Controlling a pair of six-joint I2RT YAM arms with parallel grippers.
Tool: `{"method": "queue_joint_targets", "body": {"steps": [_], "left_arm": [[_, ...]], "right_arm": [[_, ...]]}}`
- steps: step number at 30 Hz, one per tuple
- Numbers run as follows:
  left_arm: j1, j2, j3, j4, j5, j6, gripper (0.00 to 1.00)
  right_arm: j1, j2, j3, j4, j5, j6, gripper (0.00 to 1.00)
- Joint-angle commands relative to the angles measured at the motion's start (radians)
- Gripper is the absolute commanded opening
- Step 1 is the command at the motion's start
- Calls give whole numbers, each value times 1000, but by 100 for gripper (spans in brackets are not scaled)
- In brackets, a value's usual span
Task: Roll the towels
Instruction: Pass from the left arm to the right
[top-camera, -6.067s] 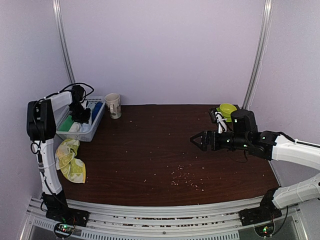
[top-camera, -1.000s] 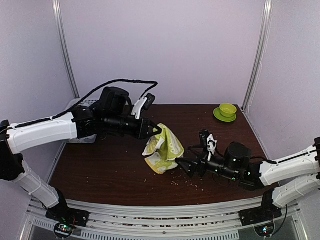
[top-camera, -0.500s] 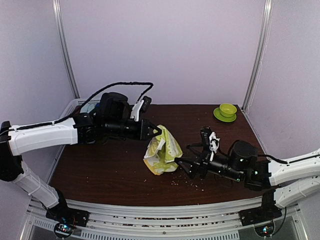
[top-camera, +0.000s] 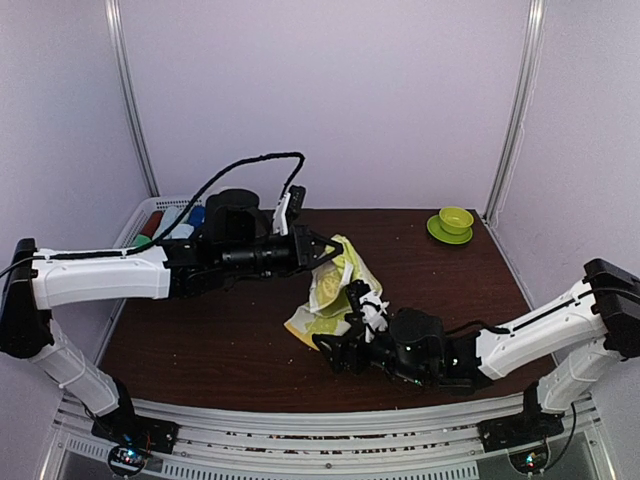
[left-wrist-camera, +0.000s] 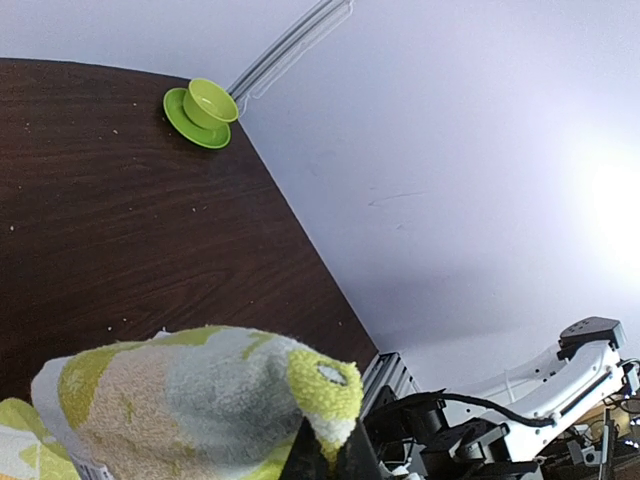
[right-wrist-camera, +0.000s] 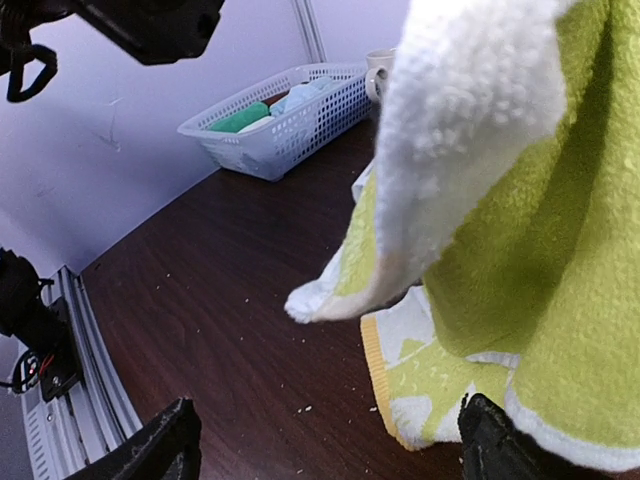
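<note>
A yellow-green towel (top-camera: 335, 290) with white print hangs from one corner over the middle of the table, its lower end lying on the wood. My left gripper (top-camera: 327, 250) is shut on that top corner; in the left wrist view the fingertips (left-wrist-camera: 325, 462) pinch the towel (left-wrist-camera: 190, 400). My right gripper (top-camera: 335, 352) stands open low over the table at the towel's lower front edge. In the right wrist view the towel (right-wrist-camera: 520, 220) hangs in front of my right gripper (right-wrist-camera: 330, 455), with nothing between the fingers.
A white slatted basket (right-wrist-camera: 300, 130) with green and pale blue rolled cloths stands at the back left, a mug (right-wrist-camera: 378, 72) to the right of it. A green cup on a saucer (top-camera: 455, 222) sits at the back right. Crumbs dot the dark wooden table (top-camera: 200, 320).
My left gripper has carried the towel's corner a little to the right. My right arm has swung left and lower, coming up to the towel's lower edge with its jaws still open.
</note>
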Motion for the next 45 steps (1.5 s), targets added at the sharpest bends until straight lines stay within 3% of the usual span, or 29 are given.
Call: {"method": "queue_joint_targets", "body": {"steps": [1,6,9,12,17,26,29,35,37,39,42,44,45], "left_arm": [[-15,8,-18,185,-18,-51,0],[-25,13,-40,252,-30,-70,0],[-28,15,-47,268,-33,-70,0],[-29,15,-58,288,-36,-71,0],[-29,-3,-69,286,-75,-55,0],[-30,-59,-65,209,-205,33,0],[-29,-56,-69,211,-205,34,0],[-29,-25,-71,224,-175,27,3],[-29,-24,-68,208,-185,46,10],[-29,-32,-59,173,-202,82,26],[-28,-71,-48,96,-250,153,70],[-28,-101,-56,49,-298,201,92],[-27,-112,-68,35,-321,227,97]], "right_arm": [[-14,39,61,112,106,39,90],[-75,87,38,268,27,126,87],[-99,99,10,363,-35,153,81],[-111,113,39,322,-59,156,68],[-117,100,51,302,-147,177,35],[-117,-6,62,107,-264,213,16],[-116,-53,63,61,-237,187,0],[-127,-108,99,-29,-193,128,0],[-132,-134,119,-93,-171,119,0],[-147,-172,139,-173,-156,107,0],[-190,-275,160,-309,-143,99,0],[-227,-352,172,-394,-123,95,0],[-247,-391,181,-433,-117,93,0]]}}
